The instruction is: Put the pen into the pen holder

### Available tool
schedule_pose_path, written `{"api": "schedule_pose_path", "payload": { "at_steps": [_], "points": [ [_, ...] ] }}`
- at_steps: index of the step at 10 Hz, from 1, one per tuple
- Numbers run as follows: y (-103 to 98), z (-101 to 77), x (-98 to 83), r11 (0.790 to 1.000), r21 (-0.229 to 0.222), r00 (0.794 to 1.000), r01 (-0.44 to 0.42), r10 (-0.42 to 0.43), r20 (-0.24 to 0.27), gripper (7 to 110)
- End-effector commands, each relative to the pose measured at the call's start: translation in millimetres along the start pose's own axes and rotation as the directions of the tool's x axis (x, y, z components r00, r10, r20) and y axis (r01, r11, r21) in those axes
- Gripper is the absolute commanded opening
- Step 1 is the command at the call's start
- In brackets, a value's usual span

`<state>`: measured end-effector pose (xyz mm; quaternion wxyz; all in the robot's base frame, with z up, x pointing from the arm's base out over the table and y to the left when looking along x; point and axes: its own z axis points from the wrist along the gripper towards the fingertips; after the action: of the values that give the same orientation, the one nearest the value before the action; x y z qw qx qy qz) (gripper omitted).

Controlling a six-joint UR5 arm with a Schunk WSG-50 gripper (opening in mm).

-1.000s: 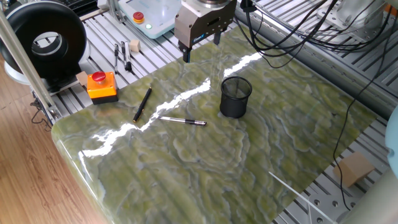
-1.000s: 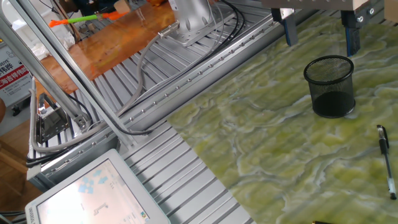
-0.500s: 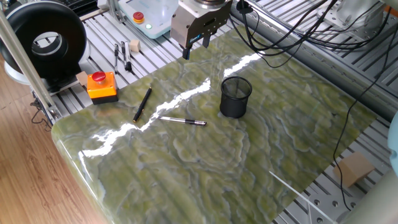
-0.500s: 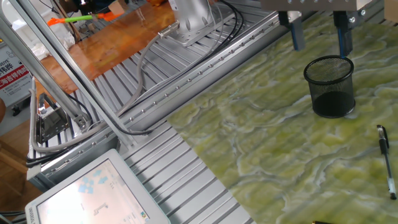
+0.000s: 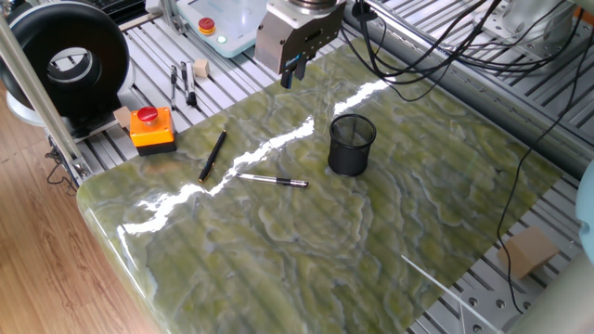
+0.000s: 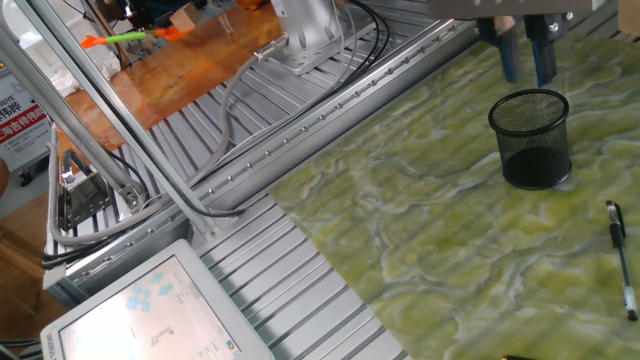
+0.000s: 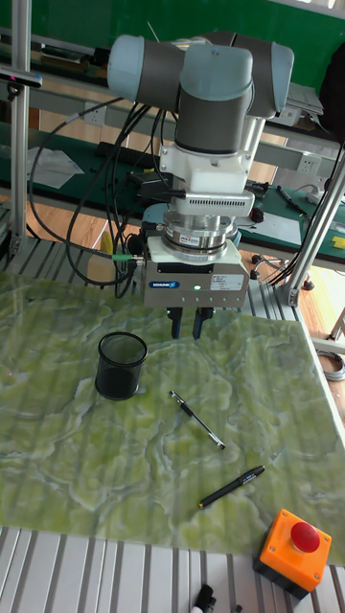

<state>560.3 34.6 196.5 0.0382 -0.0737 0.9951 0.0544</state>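
Note:
The pen [image 5: 271, 180], slim and silver-grey with dark ends, lies flat on the green marble table [image 5: 306, 250] left of the pen holder [image 5: 352, 144], a small black mesh cup standing upright and empty. In the other fixed view the pen [image 6: 620, 255] lies near the right edge and the pen holder [image 6: 530, 138] stands beyond it. The tall fixed view shows the pen [image 7: 196, 419] to the right of the pen holder [image 7: 121, 365]. My gripper [image 5: 291, 74] hangs above the table's far edge, behind both, its fingers nearly together and holding nothing [image 6: 525, 72] [image 7: 187, 330].
An all-black pen [image 5: 213, 155] lies left of the silver one. An orange box with a red button [image 5: 151, 128] sits off the table's left corner, small tools [image 5: 183, 82] behind it. Cables run along the far right side. A cardboard box [image 5: 527, 250] sits at the right.
The gripper's fingers have drawn together from wide apart to nearly touching. The gripper stayed over the table's far edge. The pens and the holder have not moved.

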Motion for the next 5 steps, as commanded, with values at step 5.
{"api": "schedule_pose_path", "payload": {
  "at_steps": [5],
  "points": [
    [10.4,3.4,4.6,0.999,-0.016,0.999,0.042,-0.042,-0.012,7]
  ]
}}
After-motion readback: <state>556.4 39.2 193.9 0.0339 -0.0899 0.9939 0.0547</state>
